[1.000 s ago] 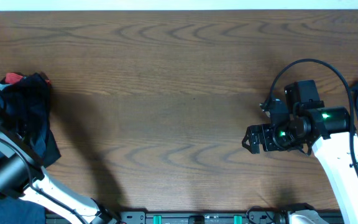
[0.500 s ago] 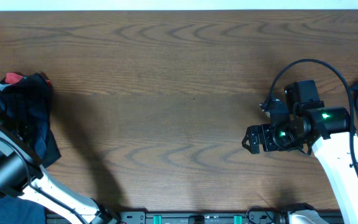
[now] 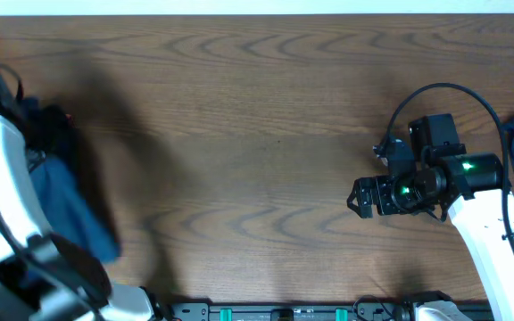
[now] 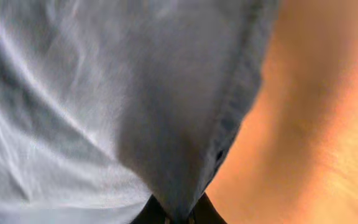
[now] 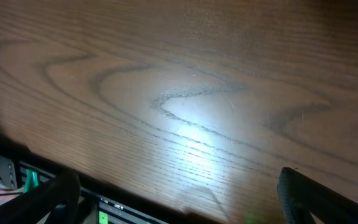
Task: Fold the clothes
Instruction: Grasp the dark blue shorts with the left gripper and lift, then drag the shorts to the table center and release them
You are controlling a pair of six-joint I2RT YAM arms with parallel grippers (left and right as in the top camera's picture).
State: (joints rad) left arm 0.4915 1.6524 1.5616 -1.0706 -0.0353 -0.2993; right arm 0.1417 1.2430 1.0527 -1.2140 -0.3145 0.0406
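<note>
A: Mostly hidden, then?
B: At the wrist, the left gripper (image 4: 176,214) shows only its fingertips, pinching the blue garment (image 3: 71,212). Overhead it is blurred.
A: Pose?
B: The left arm (image 3: 7,178) is stretched along the table (image 3: 239,134) edge, with cloth pinched. The right gripper (image 3: 357,200) is spread wide and unladen. The garment's long axis is slanted far-left to near-right.

Even overhead light; the left arm (image 3: 3,169) smears with motion blur, throwing soft shadow on the table (image 3: 239,89). The blue cloth (image 4: 73,93) at the left wrist is unfocused; glare whitens the right wrist's wood.
</note>
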